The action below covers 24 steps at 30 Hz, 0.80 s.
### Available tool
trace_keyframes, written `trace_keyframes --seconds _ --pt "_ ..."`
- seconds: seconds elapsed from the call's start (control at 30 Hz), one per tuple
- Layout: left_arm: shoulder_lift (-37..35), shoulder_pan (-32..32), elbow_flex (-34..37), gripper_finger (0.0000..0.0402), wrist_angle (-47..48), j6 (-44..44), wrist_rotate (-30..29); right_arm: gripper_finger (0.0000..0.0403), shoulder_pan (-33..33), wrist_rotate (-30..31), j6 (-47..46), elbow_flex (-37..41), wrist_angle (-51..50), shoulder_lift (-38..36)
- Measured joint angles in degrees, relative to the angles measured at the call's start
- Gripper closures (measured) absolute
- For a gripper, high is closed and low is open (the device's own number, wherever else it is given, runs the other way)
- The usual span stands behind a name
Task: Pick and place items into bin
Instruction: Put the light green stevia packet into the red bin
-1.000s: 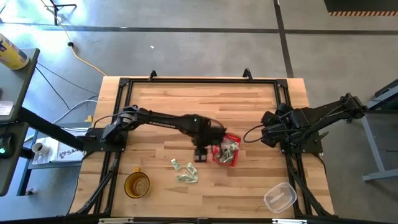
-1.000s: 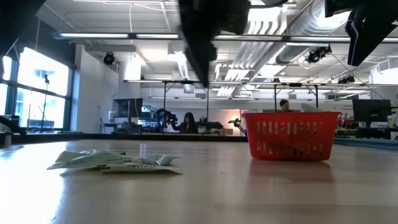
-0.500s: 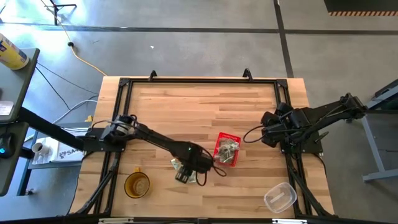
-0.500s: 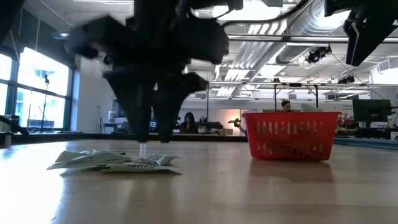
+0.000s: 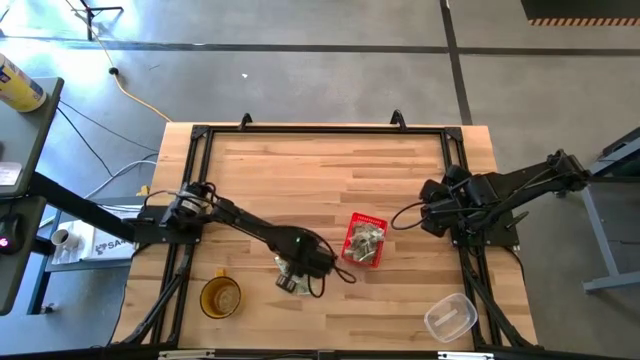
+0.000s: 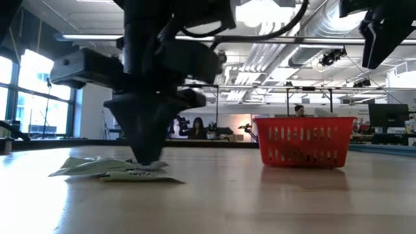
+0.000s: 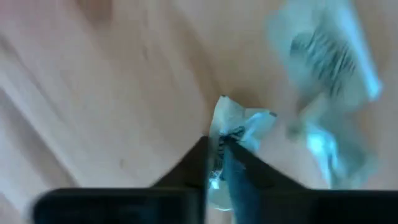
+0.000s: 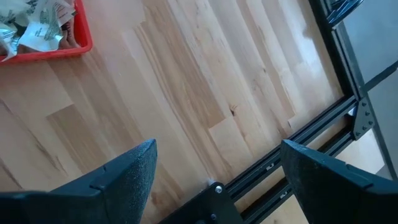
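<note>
Nearest me, amber cup (image 5: 220, 297) and clear container (image 5: 450, 318) sit at the desk's (image 5: 300, 170) front edge. Just behind, left claw (image 7: 214, 163) is down on the loose packets (image 6: 114, 169), tips pinched on one packet (image 7: 239, 127) w/ others beside it. Red basket (image 5: 364, 240) stands to its right, packets inside. Right claw (image 8: 214, 168) waits spread apart at the desk's right side.

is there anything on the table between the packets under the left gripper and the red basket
Nothing visible. The left gripper is down on the packets, and only bare table lies between them and the red basket.
</note>
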State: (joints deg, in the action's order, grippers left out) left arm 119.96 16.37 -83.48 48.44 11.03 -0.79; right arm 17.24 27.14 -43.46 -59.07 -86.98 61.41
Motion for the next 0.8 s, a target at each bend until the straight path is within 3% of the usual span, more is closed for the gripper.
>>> trace_keyframes --seconds 0.1,0.3,0.4,0.47,0.57,0.67,0.8 --pt "0.11 -2.27 -0.62 0.0379 4.13 0.96 -2.13 0.0073 -0.01 0.99 0.00 0.00 0.00 0.00" --pt "-1.26 -7.70 -6.45 0.0352 11.44 4.06 -12.33 0.0073 -0.01 1.01 -0.07 0.00 -0.06 0.00" --pt "-3.68 -10.40 -12.61 0.0371 11.43 4.56 -14.62 0.0073 -0.01 0.62 -1.00 0.00 -0.70 0.00" --pt "-3.74 -12.03 -16.72 0.0381 9.08 2.87 -12.64 0.0073 -0.01 0.09 -2.23 0.00 -1.66 0.00" --pt "-3.60 -13.88 -21.03 0.0376 1.98 -0.19 -5.18 0.0073 -0.01 -0.58 -4.78 0.00 -3.10 0.00" --pt "-3.32 -14.24 -21.40 0.0337 -10.59 -2.37 1.75 0.0073 0.22 -0.57 -7.13 0.00 -3.04 0.00" --pt "-1.21 -13.57 -21.29 0.0284 -20.14 -3.60 2.72 0.0073 1.10 -0.70 -8.85 0.00 -3.04 0.00"
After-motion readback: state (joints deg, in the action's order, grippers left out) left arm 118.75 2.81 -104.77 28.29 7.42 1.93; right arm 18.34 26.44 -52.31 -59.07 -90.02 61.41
